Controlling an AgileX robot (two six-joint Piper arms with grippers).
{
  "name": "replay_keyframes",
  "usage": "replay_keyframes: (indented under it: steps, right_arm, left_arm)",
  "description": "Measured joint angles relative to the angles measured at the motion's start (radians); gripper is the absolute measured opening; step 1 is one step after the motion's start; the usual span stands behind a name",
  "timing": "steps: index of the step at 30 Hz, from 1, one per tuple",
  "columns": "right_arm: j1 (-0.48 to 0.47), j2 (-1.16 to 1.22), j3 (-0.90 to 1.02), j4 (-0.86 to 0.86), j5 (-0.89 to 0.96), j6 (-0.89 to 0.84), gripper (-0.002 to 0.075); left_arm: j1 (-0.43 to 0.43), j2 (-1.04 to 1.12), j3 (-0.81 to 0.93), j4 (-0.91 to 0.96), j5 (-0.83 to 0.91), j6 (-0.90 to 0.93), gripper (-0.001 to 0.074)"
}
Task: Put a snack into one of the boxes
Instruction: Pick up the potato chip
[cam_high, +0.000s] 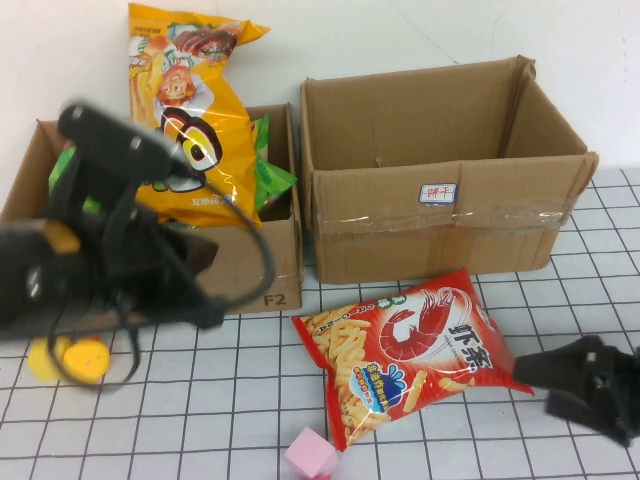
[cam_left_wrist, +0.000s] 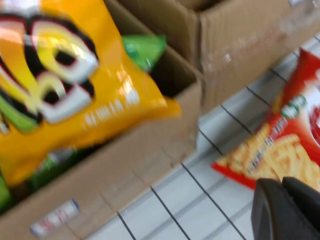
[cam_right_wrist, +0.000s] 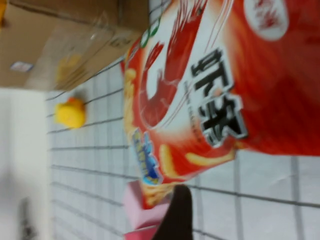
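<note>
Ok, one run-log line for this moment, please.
left gripper: shut, empty, beside small cardboard box | yellow snack bag: in it | right gripper: open by red shrimp-chip bag

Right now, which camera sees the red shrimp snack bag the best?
The high view: the whole red shrimp snack bag lies flat on the table, between the left gripper, shut, and the right gripper, open. The right wrist view shows a close, cropped part; the left wrist view catches only a corner.
</note>
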Motion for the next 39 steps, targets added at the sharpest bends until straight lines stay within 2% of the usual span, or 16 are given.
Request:
replay_keyframes:
  steps: [6,11,26,39]
  right_arm:
    - [0.000,0.186,-0.076,0.004,0.143,0.012,0.0633]
    - [0.000,0.259,-0.127,0.008,0.123,0.027,0.0619]
    - [0.004,0.269,-0.265,0.008,0.088,0.086,0.0599]
    - [0.143,0.271,-0.333,0.010,-0.077,0.201,0.0597]
  left_arm:
    - [0.000,-0.082,0.066,-0.011,-0.015,0.000,-0.0001]
    - [0.000,-0.098,0.069,-0.015,-0.023,-0.004,-0.0001]
    - [0.000,-0.098,0.071,-0.034,-0.013,-0.004,-0.0001]
    - [0.000,-0.098,0.071,-0.049,-0.005,-0.004,-0.0001]
